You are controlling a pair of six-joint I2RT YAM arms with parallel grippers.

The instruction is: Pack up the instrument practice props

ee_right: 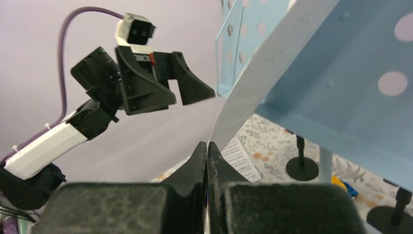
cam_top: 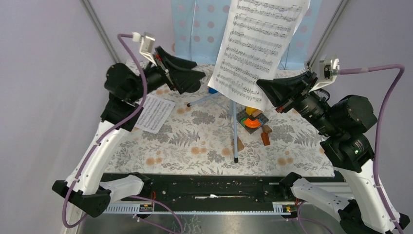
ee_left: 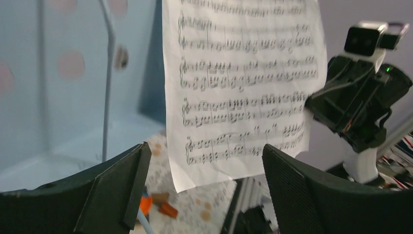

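Right claw [ee_right: 207, 146] tight on lower edge of sheet-music page [cam_top: 258, 44]; left claw [cam_top: 198, 69] apart, empty, near blue rack [cam_top: 195, 29]

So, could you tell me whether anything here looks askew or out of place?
Yes: one sheet-music page hangs tilted in front of the light-blue rack, pinched at its lower edge by the right end effector. A second page lies loose on the table beside the left arm.

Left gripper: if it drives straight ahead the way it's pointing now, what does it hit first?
Most likely the sheet-music page, hanging dead ahead of the open left gripper and pinched at its edge by the right gripper. How far off it is, the views don't settle.
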